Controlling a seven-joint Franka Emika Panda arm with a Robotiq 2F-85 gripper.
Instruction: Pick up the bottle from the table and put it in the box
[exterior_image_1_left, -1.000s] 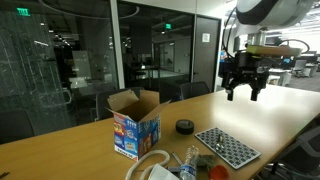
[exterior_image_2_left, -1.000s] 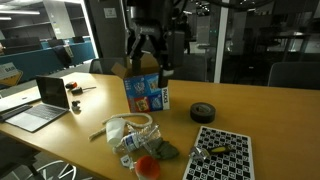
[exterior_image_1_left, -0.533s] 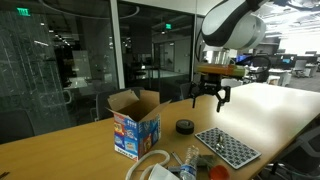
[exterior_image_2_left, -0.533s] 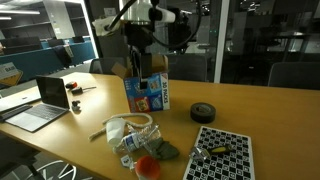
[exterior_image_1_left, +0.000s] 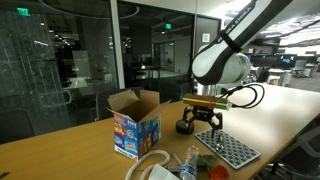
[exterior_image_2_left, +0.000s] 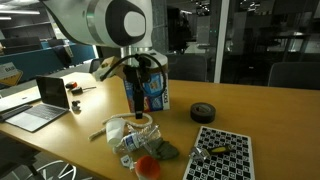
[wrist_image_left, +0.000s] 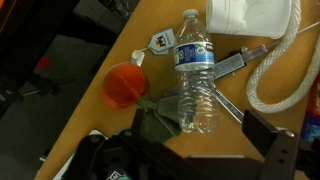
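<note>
The gripper (exterior_image_1_left: 204, 125) had dropped from high above the table (exterior_image_1_left: 60, 150) to hang low over it, jaws spread wide and empty. The bottle (wrist_image_left: 196, 75) lay flat beneath it, apart from the box (exterior_image_1_left: 134, 128).

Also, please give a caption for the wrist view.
Clear bottle lying on the table beside an orange object.

In an exterior view the bottom edge cuts off the bottle (exterior_image_1_left: 188, 166) (I see only its base end and label). My arm (exterior_image_2_left: 118, 22) hides part of the box (exterior_image_2_left: 157, 96). Its print is blurry to me.
</note>
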